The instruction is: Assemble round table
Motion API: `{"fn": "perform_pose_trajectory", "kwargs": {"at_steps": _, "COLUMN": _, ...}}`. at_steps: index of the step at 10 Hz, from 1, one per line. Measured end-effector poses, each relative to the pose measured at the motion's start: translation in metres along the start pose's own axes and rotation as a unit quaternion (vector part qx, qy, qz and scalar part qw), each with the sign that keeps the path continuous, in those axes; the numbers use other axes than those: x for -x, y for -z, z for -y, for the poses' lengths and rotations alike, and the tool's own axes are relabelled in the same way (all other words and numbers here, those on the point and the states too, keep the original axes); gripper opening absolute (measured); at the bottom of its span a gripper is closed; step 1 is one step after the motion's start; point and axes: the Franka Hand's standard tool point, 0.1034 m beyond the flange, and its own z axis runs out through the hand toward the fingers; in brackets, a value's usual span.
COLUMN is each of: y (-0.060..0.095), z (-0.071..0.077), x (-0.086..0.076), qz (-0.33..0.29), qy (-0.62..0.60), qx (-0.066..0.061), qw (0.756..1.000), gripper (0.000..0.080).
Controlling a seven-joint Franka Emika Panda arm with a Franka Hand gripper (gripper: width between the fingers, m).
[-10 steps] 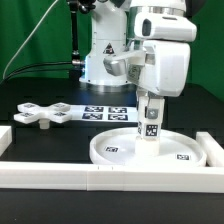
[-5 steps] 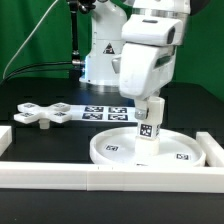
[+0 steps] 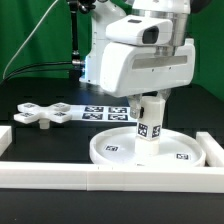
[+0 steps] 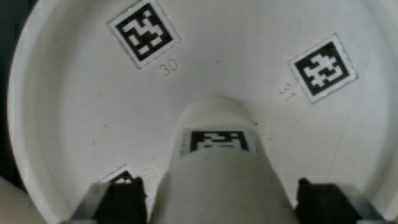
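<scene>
The large rimmed round disc (image 3: 118, 150) lies flat on the black table at the front centre. The short thick cylinder post (image 3: 150, 128), with a square tag on its side, stands upright on the disc at its middle. My gripper (image 3: 150, 106) comes straight down over the post and is shut on its upper part. In the wrist view the post (image 4: 222, 150) runs between my two dark fingers (image 4: 121, 198), and the disc (image 4: 107, 110) with three tags lies beneath. The four-armed cross piece (image 3: 40, 113) stands raised on its short stem on the table at the exterior view's left.
The marker board (image 3: 100, 112) lies behind the disc. Long white border bars run along the front (image 3: 100, 176), the exterior view's right (image 3: 214, 146) and its left (image 3: 5, 135). The robot base (image 3: 100, 60) stands behind, before a green curtain.
My hand has turned about its vertical axis over the post, so its broad side now faces the camera. The post stays upright on the same spot of the disc.
</scene>
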Motion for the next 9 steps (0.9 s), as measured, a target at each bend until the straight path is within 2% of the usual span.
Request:
{"fn": "perform_pose_trajectory", "kwargs": {"at_steps": 3, "y": -0.0014, "z": 0.0045, "x": 0.0009, "qz": -0.001, "qy": -0.180, "qx": -0.011, "qw": 0.984, "gripper": 0.0412}}
{"fn": "perform_pose_trajectory", "kwargs": {"at_steps": 4, "y": -0.0017, "z": 0.0059, "x": 0.0018, "qz": 0.003, "qy": -0.237, "qx": -0.019, "qw": 0.971, "gripper": 0.0412}}
{"fn": "perform_pose_trajectory", "kwargs": {"at_steps": 9, "y": -0.0020, "z": 0.0090, "x": 0.0005, "qz": 0.006, "qy": -0.389, "qx": -0.025, "qw": 0.921, "gripper": 0.0412}}
